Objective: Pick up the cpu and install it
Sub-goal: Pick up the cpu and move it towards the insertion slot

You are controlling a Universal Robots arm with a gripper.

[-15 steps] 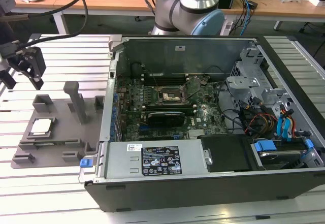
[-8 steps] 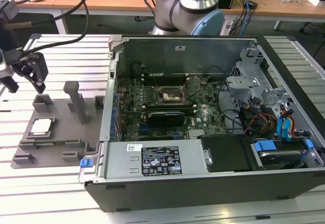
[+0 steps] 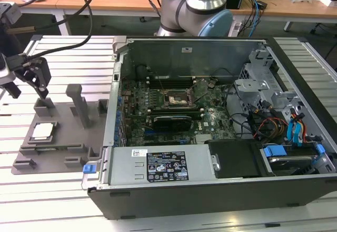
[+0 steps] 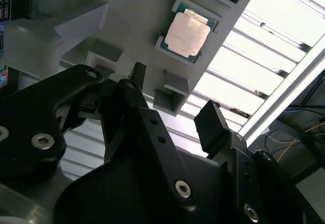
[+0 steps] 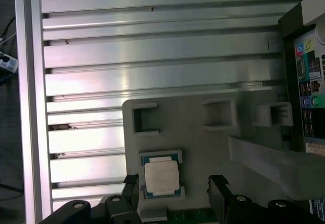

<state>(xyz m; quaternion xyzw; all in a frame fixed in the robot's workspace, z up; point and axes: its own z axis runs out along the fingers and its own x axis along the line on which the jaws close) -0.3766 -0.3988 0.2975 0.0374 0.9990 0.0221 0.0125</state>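
Observation:
The cpu (image 3: 43, 131) is a small square chip with a pale silver top. It lies flat in a recess of the grey fixture plate (image 3: 58, 150), at the exterior view's left. Both wrist views show the cpu (image 4: 187, 33) (image 5: 161, 177) resting untouched in its pocket. My gripper (image 3: 27, 91) hangs above the fixture, a little behind the chip, and is apart from it. Its black fingers (image 4: 210, 113) are spread wide in both wrist views, so the gripper (image 4: 172, 94) (image 5: 174, 186) is open with nothing between them. Inside the open computer case (image 3: 210, 184), the black socket frame (image 3: 179, 99) sits on the motherboard.
The fixture plate carries upright grey posts (image 3: 80, 103) and small brackets (image 5: 218, 115) around the chip. A long black graphics card (image 3: 171, 121) lies below the socket. Drive bays and cables (image 3: 274, 127) occupy the case's right side. The slatted metal table (image 5: 152, 46) stretches around.

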